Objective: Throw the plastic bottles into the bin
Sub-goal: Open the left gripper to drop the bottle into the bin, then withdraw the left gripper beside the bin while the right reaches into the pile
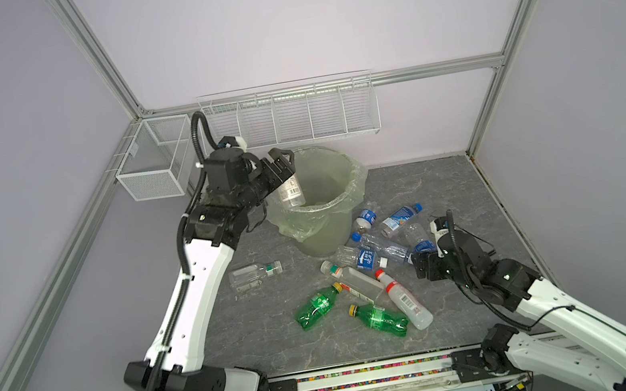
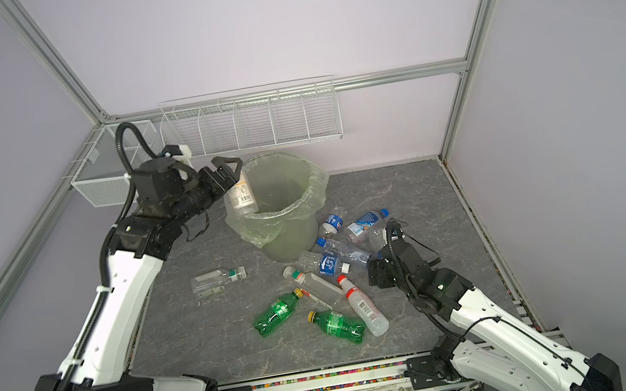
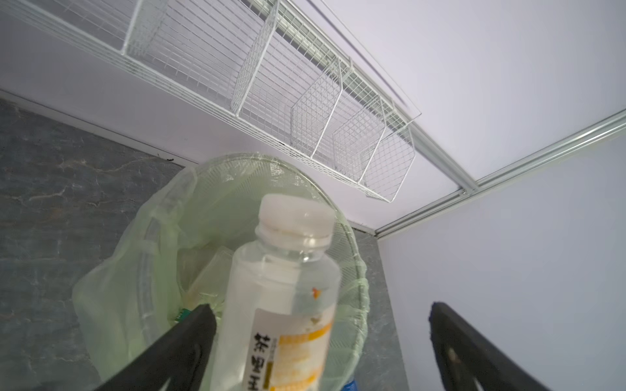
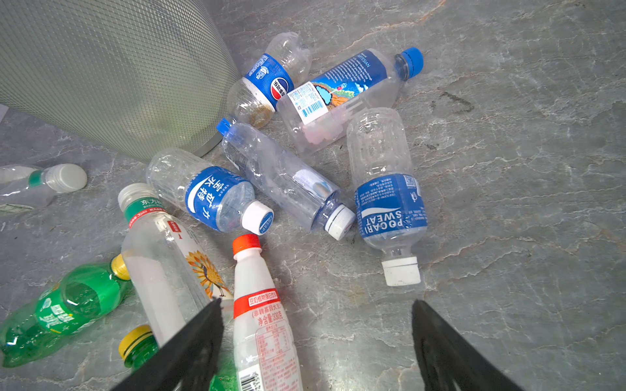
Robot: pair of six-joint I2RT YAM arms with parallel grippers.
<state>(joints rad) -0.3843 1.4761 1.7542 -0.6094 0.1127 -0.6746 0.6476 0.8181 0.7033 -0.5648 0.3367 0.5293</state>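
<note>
L gripper: fingers spread wide. Clear bottle w/ yellow label seen loose between them, close to one finger, base toward bin mouth. R gripper: fingers open, nothing held, poised above other bottles lying on table beside bin.

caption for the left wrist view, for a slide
Open left gripper with a bottle between its jaws, above the bin.

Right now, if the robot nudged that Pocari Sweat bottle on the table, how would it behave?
The Pocari Sweat bottle looks empty and clear, so probably light. It lies on its round side on the smooth table, so a nudge would likely roll it. Its clear ribbed walls may dent if squeezed.
</note>
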